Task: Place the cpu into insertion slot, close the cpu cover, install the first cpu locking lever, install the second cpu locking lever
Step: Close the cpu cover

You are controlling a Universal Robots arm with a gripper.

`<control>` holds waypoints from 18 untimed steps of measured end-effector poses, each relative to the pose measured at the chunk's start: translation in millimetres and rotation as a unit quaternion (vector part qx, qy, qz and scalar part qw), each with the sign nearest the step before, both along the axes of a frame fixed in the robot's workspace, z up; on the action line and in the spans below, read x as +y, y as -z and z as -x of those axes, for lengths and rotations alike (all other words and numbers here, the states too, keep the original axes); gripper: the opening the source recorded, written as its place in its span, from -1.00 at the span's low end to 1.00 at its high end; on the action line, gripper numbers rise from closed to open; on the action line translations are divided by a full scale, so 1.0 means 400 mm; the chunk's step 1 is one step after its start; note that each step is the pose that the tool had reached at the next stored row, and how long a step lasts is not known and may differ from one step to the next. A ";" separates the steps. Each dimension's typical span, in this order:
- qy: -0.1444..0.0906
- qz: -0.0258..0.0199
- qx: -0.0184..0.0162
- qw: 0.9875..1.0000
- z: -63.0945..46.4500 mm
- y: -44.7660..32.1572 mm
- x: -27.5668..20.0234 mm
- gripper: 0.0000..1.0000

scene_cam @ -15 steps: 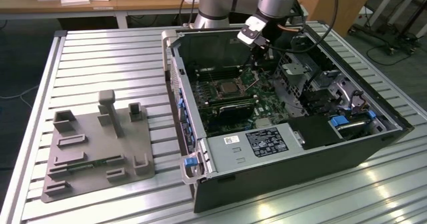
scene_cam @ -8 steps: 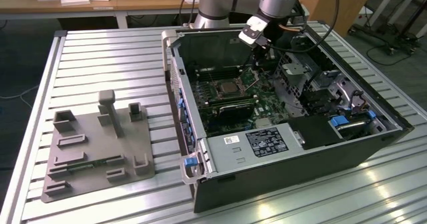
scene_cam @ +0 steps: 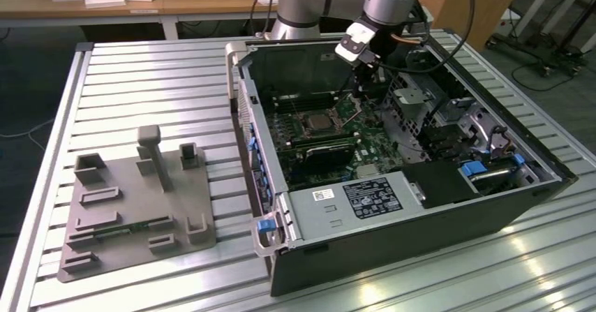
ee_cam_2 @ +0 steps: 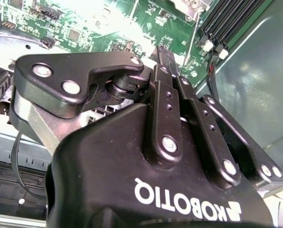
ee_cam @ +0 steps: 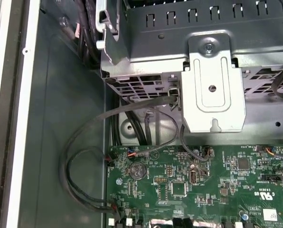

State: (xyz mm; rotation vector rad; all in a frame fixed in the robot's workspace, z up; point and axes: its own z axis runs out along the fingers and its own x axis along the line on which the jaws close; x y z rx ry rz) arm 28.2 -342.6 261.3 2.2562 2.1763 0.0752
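An open computer case (scene_cam: 391,207) lies on the slatted table, and my gripper (scene_cam: 361,92) reaches down into its far end from the arm above. The insertion slot (scene_cam: 303,128) sits on the green motherboard, toward the exterior view's left of the fingers. The cpu (scene_cam: 322,122) shows as a silvery square in its middle. A silver frame surrounds the chip; I cannot tell the cpu cover from the slot's rim. In the second wrist view my gripper (ee_cam_2: 166,57) has its fingers pressed together over the board with nothing seen between them. A thin metal rod (ee_cam_2: 194,34) stands beside the tips.
A grey fixture plate (scene_cam: 130,207) with upright blocks lies at the exterior view's left. Inside the case are a metal drive cage (ee_cam: 212,90), looping black cables (ee_cam: 84,156), black memory slots (ee_cam_2: 231,19) and a labelled power supply (scene_cam: 359,200). A wooden bench (scene_cam: 186,1) stands behind.
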 end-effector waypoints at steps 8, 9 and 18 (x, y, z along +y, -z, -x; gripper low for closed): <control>0.000 0.000 0.000 1.000 -0.013 0.000 0.000 -0.80; 0.000 0.000 0.000 1.000 -0.013 0.000 0.000 -0.80; 0.000 0.000 0.000 1.000 -0.017 0.000 0.000 -0.80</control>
